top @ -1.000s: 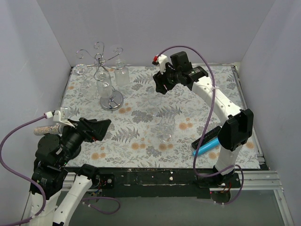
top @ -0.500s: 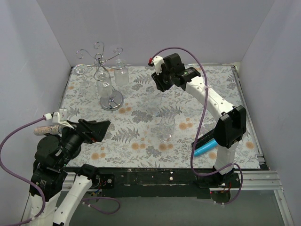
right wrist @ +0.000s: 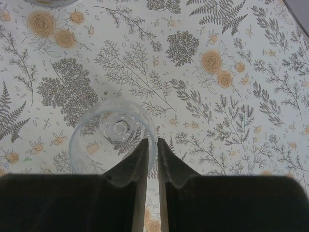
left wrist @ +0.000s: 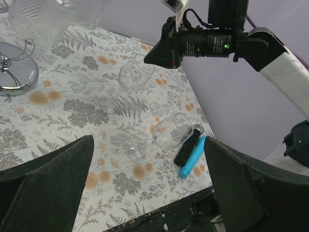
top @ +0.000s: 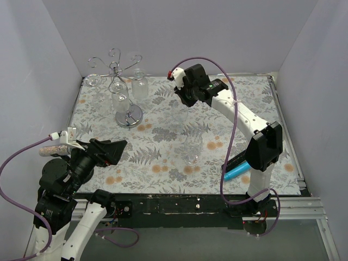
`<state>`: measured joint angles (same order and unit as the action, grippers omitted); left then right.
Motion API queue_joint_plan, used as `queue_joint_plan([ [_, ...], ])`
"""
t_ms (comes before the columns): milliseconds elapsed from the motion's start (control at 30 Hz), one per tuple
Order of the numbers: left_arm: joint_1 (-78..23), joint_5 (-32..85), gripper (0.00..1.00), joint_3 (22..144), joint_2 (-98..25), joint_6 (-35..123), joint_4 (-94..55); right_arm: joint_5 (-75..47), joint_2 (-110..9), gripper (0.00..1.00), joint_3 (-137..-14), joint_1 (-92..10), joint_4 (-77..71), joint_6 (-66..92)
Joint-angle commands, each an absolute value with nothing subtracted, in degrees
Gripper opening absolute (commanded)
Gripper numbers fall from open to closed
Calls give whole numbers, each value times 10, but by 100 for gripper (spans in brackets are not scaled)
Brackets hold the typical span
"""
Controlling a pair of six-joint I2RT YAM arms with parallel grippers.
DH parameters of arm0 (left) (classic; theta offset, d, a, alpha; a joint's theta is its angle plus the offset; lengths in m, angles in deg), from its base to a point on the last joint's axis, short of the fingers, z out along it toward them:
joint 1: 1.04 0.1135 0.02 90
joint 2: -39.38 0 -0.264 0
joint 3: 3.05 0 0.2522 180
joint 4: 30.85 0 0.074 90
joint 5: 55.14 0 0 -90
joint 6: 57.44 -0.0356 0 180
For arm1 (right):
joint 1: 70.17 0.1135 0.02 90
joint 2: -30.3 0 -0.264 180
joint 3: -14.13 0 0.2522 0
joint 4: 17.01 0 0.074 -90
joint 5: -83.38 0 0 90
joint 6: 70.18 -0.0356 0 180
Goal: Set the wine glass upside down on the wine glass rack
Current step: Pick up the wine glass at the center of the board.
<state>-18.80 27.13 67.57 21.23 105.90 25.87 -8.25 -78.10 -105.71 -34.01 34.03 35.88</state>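
Observation:
The wine glass rack (top: 115, 69) is a silver wire stand with curled arms and a round shiny base (top: 129, 116) at the back left; its base also shows in the left wrist view (left wrist: 17, 72). Several glasses hang from it. My right gripper (top: 181, 103) (right wrist: 151, 142) is closing on the rim of a clear wine glass (right wrist: 113, 133) (top: 179, 115) (left wrist: 135, 75), which is bowl-up beneath it. I cannot tell whether its foot touches the cloth. A second wine glass (top: 191, 148) (left wrist: 168, 133) stands at mid-table. My left gripper (top: 118, 148) (left wrist: 149, 193) is open and empty near the front left.
A blue cylinder (top: 238, 172) (left wrist: 192, 157) and a black bar (top: 239, 157) (left wrist: 186, 147) lie at the front right beside the right arm's base. The floral cloth (top: 163, 163) covers the table. Grey walls close in the left, back and right sides.
My right gripper has nearly closed, with its fingers over the wine glass. The left arm has barely moved.

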Motion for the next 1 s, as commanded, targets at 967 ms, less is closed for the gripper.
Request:
queue_joint_plan([
  [967,-189,140,98,661,180,1120,140,-158,-652,1,-1067,-396,346,375],
])
